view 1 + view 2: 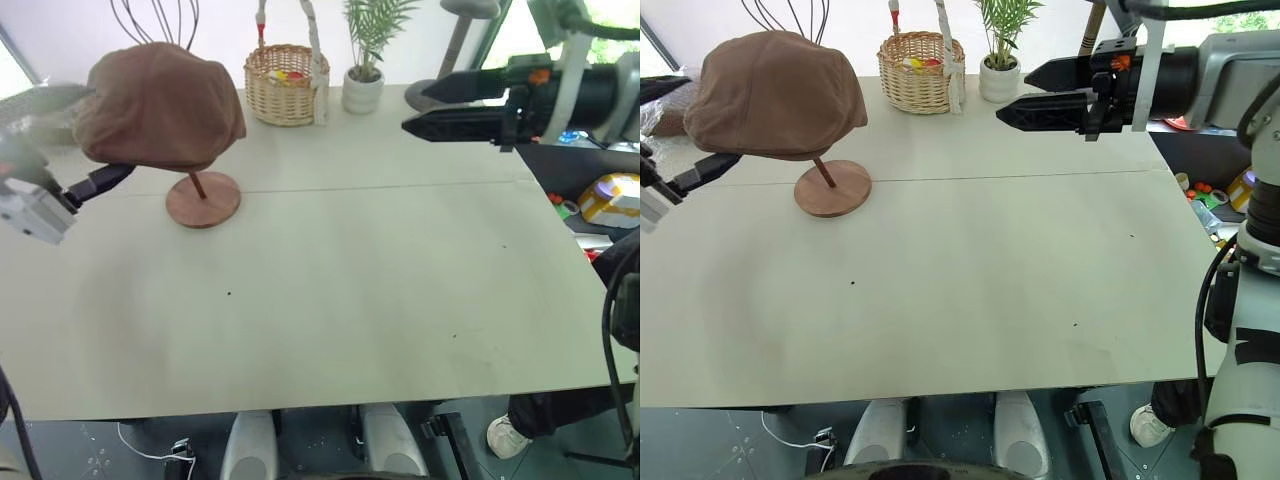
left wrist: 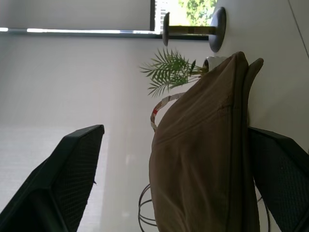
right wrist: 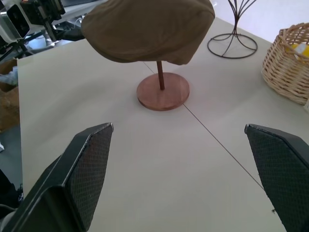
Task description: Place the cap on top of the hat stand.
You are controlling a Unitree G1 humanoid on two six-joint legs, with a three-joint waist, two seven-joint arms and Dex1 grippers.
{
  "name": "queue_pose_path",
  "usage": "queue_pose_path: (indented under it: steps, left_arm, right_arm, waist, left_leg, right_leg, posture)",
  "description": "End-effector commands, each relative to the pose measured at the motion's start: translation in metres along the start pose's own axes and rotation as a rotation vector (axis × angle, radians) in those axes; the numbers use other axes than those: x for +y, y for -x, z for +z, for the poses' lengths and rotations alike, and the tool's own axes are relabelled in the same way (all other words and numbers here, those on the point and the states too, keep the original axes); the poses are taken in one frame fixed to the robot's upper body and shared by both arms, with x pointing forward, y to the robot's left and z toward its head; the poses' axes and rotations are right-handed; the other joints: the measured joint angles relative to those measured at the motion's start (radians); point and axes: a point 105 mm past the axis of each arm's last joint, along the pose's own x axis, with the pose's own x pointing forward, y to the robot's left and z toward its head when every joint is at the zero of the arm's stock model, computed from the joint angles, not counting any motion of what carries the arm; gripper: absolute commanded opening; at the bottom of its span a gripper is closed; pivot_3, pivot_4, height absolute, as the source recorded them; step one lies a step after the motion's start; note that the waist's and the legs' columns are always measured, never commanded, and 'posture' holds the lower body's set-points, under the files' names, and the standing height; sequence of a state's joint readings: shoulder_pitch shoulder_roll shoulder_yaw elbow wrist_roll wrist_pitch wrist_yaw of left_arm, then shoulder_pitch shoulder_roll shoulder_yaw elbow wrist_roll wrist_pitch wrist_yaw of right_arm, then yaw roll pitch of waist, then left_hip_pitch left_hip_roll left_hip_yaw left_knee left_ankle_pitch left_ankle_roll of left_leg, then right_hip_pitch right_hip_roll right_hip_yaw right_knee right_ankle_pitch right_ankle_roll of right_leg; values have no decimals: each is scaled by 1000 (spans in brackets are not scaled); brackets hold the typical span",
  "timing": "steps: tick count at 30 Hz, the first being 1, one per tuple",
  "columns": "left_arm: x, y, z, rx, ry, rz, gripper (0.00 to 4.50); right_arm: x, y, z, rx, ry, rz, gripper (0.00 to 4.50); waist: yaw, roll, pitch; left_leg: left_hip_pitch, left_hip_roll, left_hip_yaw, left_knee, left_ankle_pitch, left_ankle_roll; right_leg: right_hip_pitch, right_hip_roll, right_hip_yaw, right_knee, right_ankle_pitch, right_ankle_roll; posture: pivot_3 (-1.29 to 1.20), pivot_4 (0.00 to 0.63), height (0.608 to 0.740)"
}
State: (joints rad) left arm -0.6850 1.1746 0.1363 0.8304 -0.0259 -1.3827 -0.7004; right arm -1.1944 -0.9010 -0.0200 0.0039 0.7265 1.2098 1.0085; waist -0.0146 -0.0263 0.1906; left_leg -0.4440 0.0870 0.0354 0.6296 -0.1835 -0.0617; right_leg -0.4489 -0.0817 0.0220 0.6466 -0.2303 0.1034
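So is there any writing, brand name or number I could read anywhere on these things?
None can be read.
The soft brown fabric cap on the reddish-brown wooden hat stand: no label shows.
The woven wicker basket: red and yellow items inside, any print too small to read.
The white plant pot: plain.
The pale table: unmarked.

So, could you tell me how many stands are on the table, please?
3: the wooden hat stand under the cap on the left, a black wire stand behind it, and a grey stand at the far right edge.
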Motion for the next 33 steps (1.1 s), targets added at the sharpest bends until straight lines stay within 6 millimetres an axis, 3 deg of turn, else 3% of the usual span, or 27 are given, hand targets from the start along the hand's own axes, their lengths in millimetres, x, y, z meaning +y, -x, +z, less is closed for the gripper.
queue_pose_path:
  steps: [1,7,13,20,23,26,29,33]
  left_arm:
    - [22,9,4,36,-77,60,4411]
    - [20,9,30,129,-135,93,4411]
    - [11,3,43,344,-122,128,4411]
    - [2,-8,40,474,-102,92,4411]
    - [-13,-6,46,461,77,30,4411]
    - [-13,2,61,400,327,37,4411]
    - [-26,13,78,360,446,-103,4411]
    - [-25,44,63,508,824,-154,4411]
  right_arm:
    - [5,7,18,-54,70,9,4500]
    - [3,3,17,-59,69,26,4500]
    - [1,-1,14,-57,69,27,4500]
    - [1,-2,16,-68,64,33,4500]
    - [0,1,13,-64,61,23,4500]
    - [0,6,11,-64,55,15,4500]
    - [1,10,10,-63,57,17,4500]
    - [-5,16,9,-56,61,-2,4500]
  waist:
    - [-1,0,0]
    - [0,0,0]
    - [1,0,0]
    - [0,0,0]
    - [-1,0,0]
    - [-2,0,0]
    - [-6,0,0]
    - [-6,0,0]
  left_leg:
    - [0,0,0,0,0,0]
    - [0,0,1,-1,0,0]
    - [0,0,1,-1,0,0]
    - [1,0,1,-1,0,0]
    - [1,0,1,-1,0,0]
    - [0,0,1,-1,0,0]
    - [0,1,1,-2,0,0]
    - [1,1,1,-2,0,0]
  right_leg:
    - [0,0,0,0,0,0]
    - [-1,0,0,0,0,0]
    - [0,0,0,-1,0,-1]
    - [0,0,0,0,0,-1]
    - [-1,0,0,0,0,-1]
    - [-1,0,0,-1,0,-1]
    - [-1,0,1,-1,0,-1]
    - [-1,0,1,-1,-1,-3]
  posture:
    - [0,150,728]
    - [0,150,728]
    - [0,150,728]
    - [0,150,728]
    - [0,150,728]
    - [0,150,728]
    - [0,150,728]
    - [0,150,728]
